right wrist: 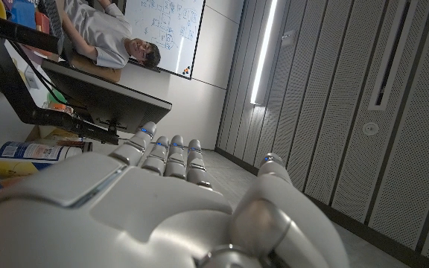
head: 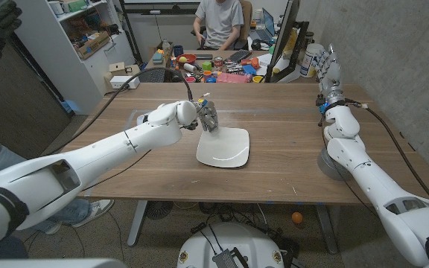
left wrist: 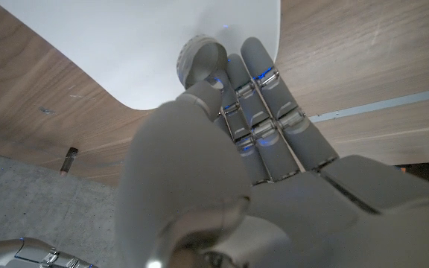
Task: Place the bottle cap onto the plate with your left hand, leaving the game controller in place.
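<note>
Fingers [left wrist: 255,97] of the left hand [head: 209,117] reach over the white plate's [head: 233,152] far edge. It holds the bottle cap. If dropped there, it might bounce off onto the bench [head: 289,160]. Nothing sits in the plate. Well away from the plate, the right hand [head: 330,74] points up, fingers straight, holding nothing.

The left hand [head: 208,117] hangs over the white plate's [head: 229,152] far left corner and hides it; its fingers [left wrist: 255,82] hold a bottle cap; the plate runs off the left wrist view's edge; clutter behind the table is too small to name.
</note>
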